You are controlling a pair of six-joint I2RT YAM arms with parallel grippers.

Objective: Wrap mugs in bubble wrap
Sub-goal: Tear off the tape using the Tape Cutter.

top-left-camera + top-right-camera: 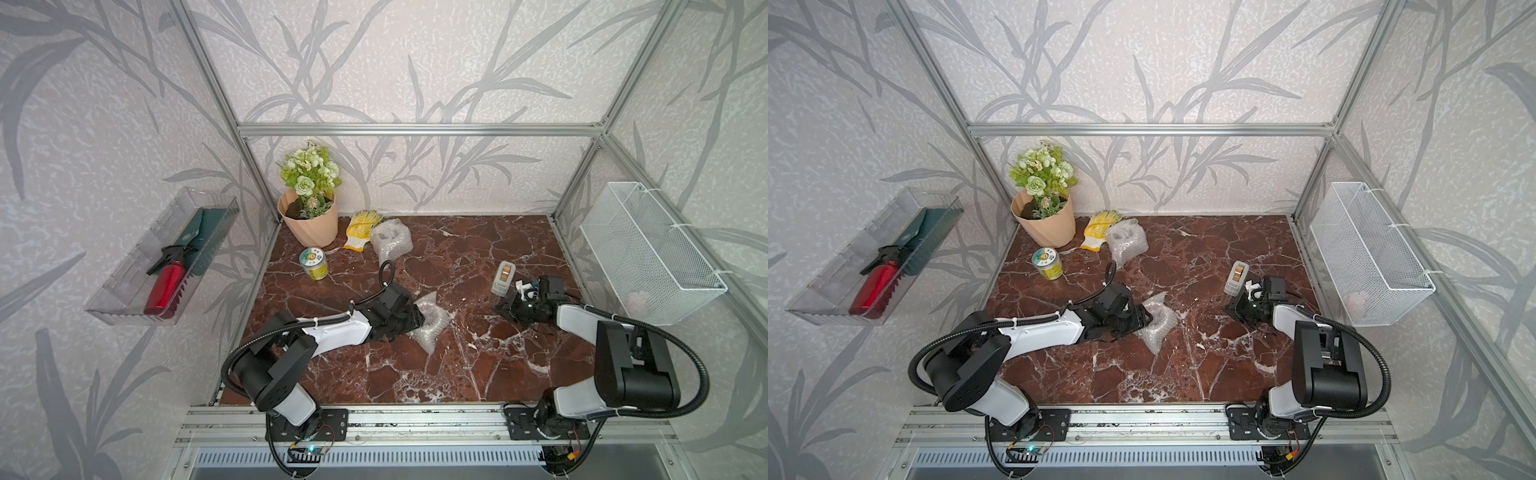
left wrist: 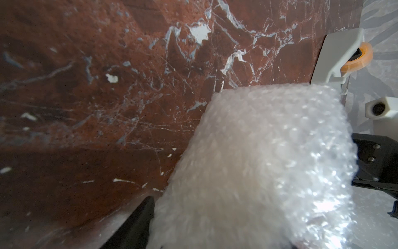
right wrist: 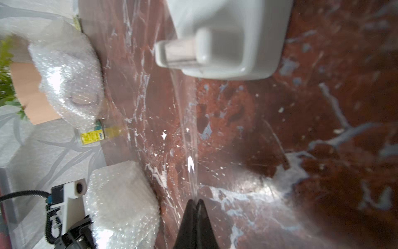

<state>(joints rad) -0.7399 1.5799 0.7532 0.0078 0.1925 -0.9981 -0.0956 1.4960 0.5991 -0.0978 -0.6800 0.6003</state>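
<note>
The left gripper (image 1: 417, 321) has its fingers clamped around a bubble-wrapped bundle (image 1: 436, 322). The right gripper (image 3: 195, 202), tips pressed together, seems to pinch a clear tape strand (image 3: 186, 133) running ahead to the tape dispenser (image 3: 228, 43). A second wrapped bundle (image 1: 390, 241) lies well beyond the left gripper.

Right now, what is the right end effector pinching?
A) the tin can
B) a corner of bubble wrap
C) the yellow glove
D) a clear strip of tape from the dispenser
D: in the right wrist view the right end effector has its tips closed on a thin clear tape strip that runs back to the grey tape dispenser.
</note>
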